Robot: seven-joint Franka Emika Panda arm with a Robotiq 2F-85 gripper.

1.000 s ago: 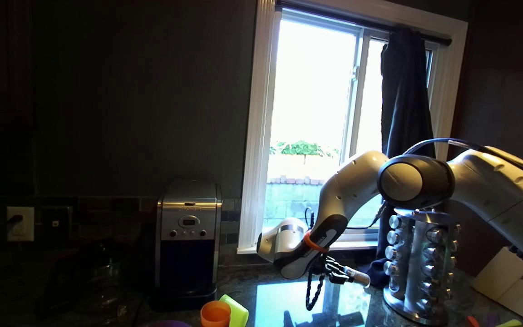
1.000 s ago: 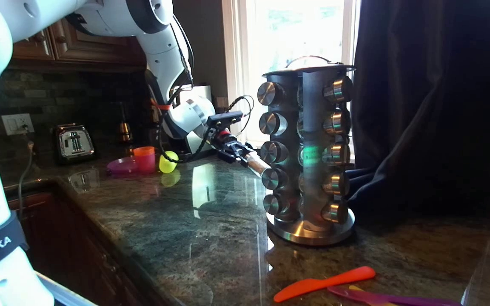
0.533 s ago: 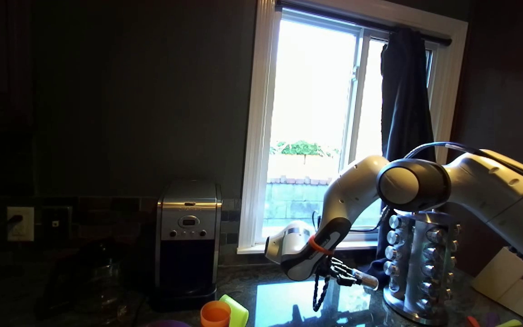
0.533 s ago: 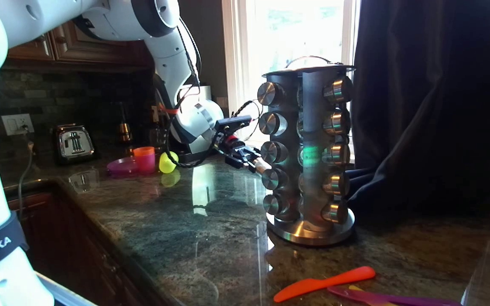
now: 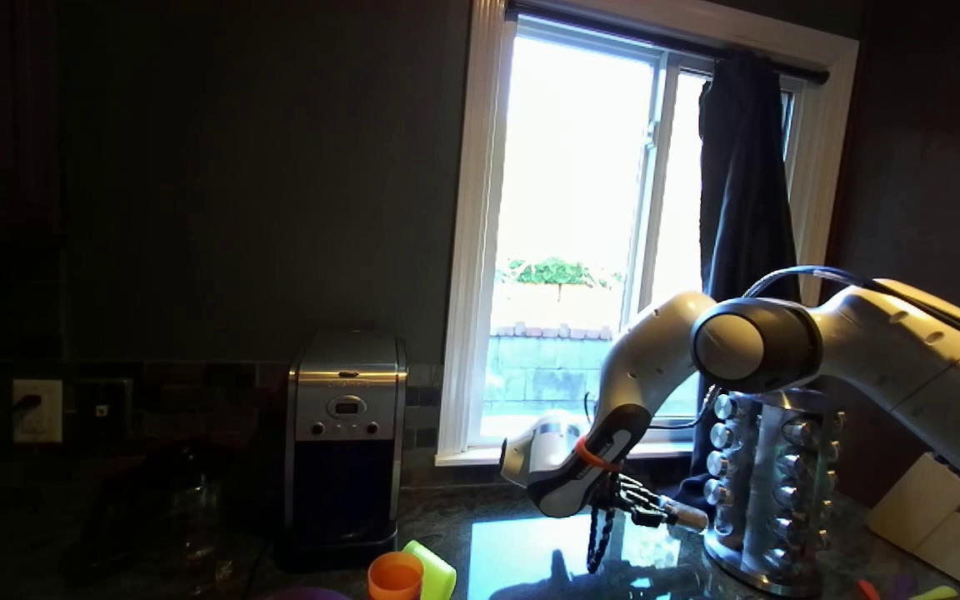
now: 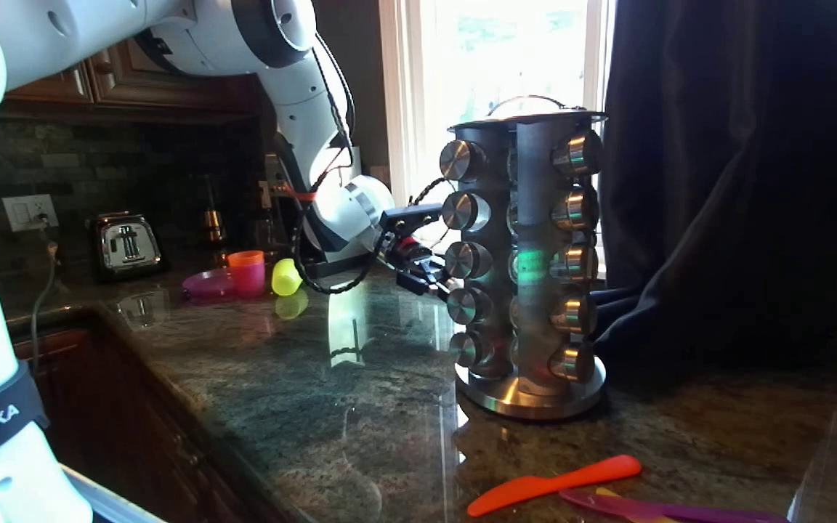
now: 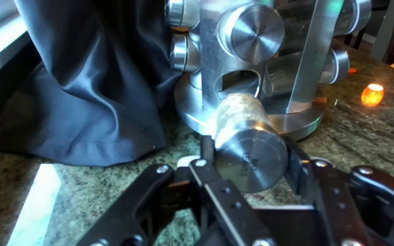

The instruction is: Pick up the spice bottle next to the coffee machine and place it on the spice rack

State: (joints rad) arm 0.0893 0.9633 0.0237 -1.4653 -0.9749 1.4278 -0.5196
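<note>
The spice bottle (image 7: 239,107), a small glass jar with pale contents and a steel lid, lies tilted between my gripper's fingers, lid toward the wrist camera. My gripper (image 7: 250,150) is shut on its lid end. The bottle's far end is just before the lower edge of a round opening in the spice rack (image 7: 210,68); I cannot tell if they touch. In an exterior view the bottle (image 5: 687,517) points at the rack (image 5: 763,500). In an exterior view the gripper (image 6: 439,282) is beside the rack (image 6: 535,189), whose jars mostly hide the bottle. The coffee machine (image 5: 347,417) stands left.
A jar (image 7: 257,34) sits right above the opening. A dark curtain (image 7: 104,102) hangs down to the counter beside the rack. Cups (image 6: 246,274) stand farther back, and plastic knives (image 6: 556,483) lie in front. A knife block (image 5: 926,517) stands beyond the rack.
My gripper has moved toward the rack and slightly down with the bottle held. In an exterior view the bottle has passed almost wholly behind the rack's jars. The rack has not moved.
</note>
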